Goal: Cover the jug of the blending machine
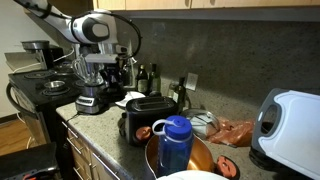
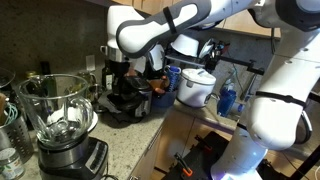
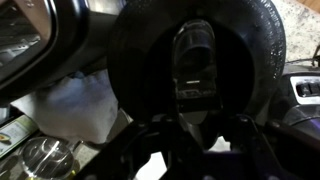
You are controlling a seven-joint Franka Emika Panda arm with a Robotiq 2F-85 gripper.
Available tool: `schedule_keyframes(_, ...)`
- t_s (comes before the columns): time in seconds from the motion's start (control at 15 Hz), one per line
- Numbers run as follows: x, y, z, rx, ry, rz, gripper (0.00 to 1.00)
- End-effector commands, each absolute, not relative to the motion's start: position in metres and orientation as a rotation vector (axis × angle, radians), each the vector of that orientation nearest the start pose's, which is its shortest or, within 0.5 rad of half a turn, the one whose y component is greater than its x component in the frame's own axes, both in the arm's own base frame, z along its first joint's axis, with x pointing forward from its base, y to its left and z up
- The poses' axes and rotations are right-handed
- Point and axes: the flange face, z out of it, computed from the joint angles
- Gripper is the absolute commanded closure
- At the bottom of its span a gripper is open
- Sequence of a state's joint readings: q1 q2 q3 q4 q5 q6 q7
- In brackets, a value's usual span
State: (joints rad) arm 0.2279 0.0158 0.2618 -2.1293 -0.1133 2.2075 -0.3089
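Jug (image 2: 55, 108) sits uncovered on the blending machine (image 2: 72, 158) at near left of the bench (image 2: 135, 142), end effector (image 2: 118, 78) hangs farther back to its right near the black toaster (image 2: 125, 102), round black lid (image 3: 195, 60) fills the wrist view, the fingers are clamped on it.

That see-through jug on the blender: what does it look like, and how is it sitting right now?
The jug is a clear pitcher, glass or plastic by its look, wider at the top than at the bottom. It stands upright on the blender's squat black base, on the speckled counter. Its mouth is open, with no lid on it. Nothing but the base seems to touch it. Something pale shows low inside, too blurred to identify.
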Motion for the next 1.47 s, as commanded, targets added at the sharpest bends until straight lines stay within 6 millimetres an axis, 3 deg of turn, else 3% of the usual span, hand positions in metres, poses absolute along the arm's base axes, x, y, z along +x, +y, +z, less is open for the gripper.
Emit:
schedule_keyframes(0.0,0.475,0.264,0.475,-2.917,-1.360,-0.134,0.83)
schedule_keyframes(0.33,0.458,0.296,0.548,-2.904,-1.433,-0.145,0.83)
schedule_keyframes(0.67,0.445,0.337,0.592,-2.845,-1.529,-0.136,0.83)
schedule_keyframes(1.07,0.424,0.403,0.612,-2.745,-1.691,-0.130,0.83)
schedule_keyframes(1.4,0.425,0.452,0.601,-2.666,-1.810,-0.110,0.83)
